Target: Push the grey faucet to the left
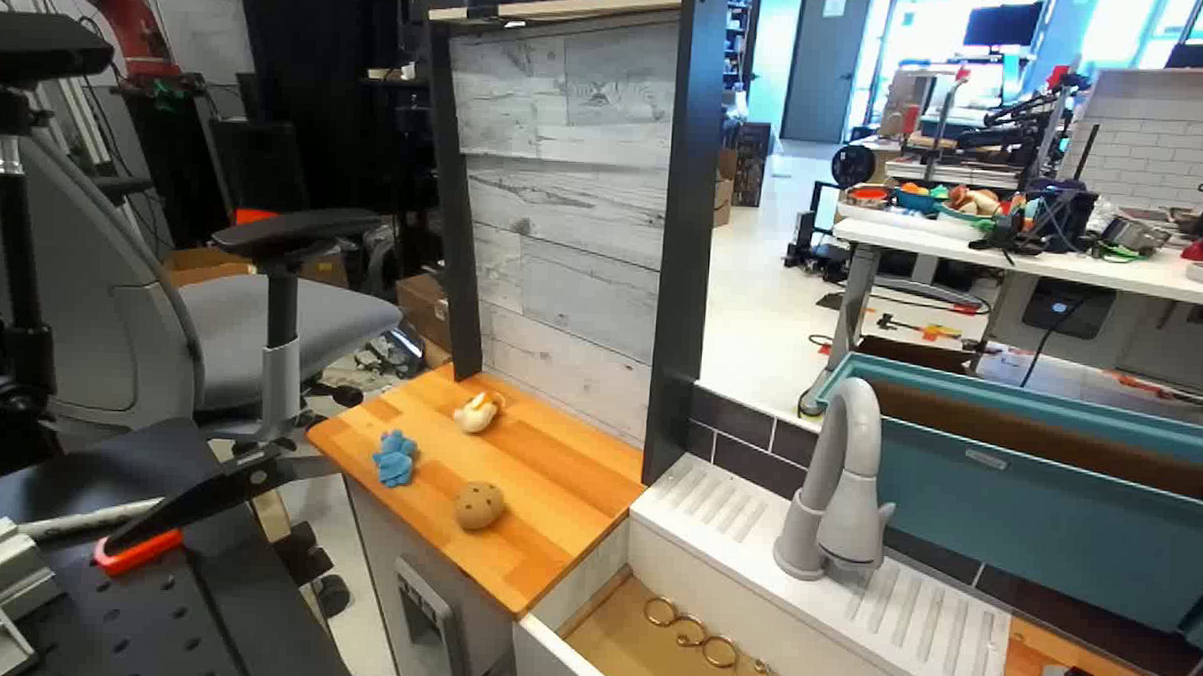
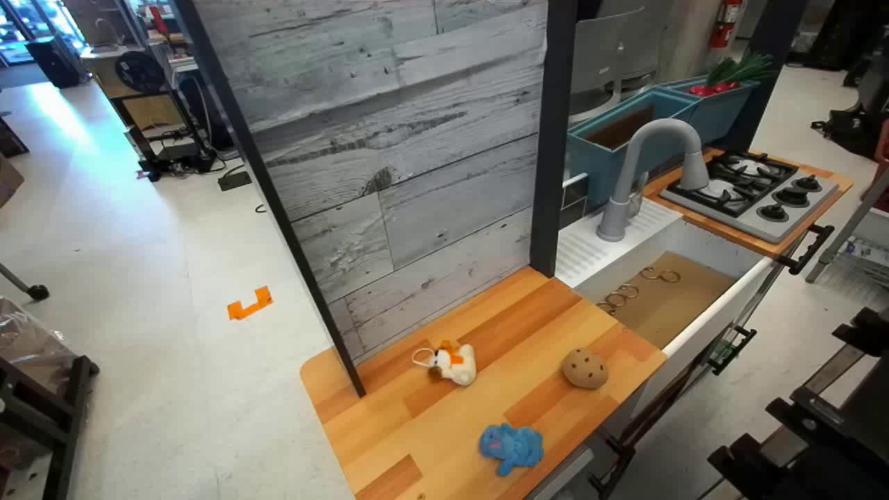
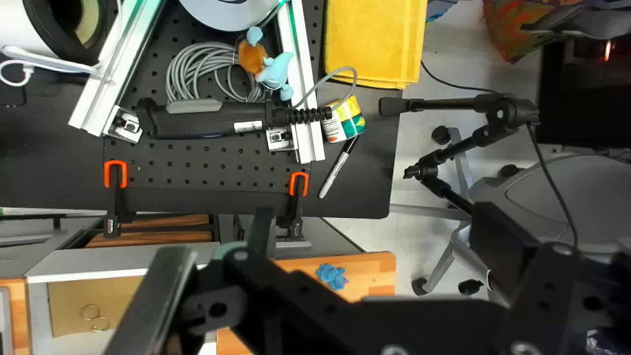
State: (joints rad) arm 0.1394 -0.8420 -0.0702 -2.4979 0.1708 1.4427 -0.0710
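Note:
The light-grey faucet (image 1: 850, 517) stands upright on the white ribbed ledge behind the sink. It also shows in an exterior view (image 2: 612, 221), its curved spout pointing towards the stove side. The faucet is not visible in the wrist view. My gripper (image 3: 374, 227) shows only in the wrist view, along the bottom. Its dark fingers are spread wide apart with nothing between them. It hangs high above the area between the black table and the wooden counter, apart from the faucet. The arm is out of both exterior views.
The wooden counter (image 2: 389, 423) holds a blue toy (image 2: 512, 446), a white plush toy (image 2: 455, 364) and a brown spotted toy (image 2: 585, 368). Gold rings lie in the sink (image 2: 701, 319). A teal planter (image 1: 1036, 513) stands behind the faucet. A tall wood panel (image 2: 417, 173) rises beside it.

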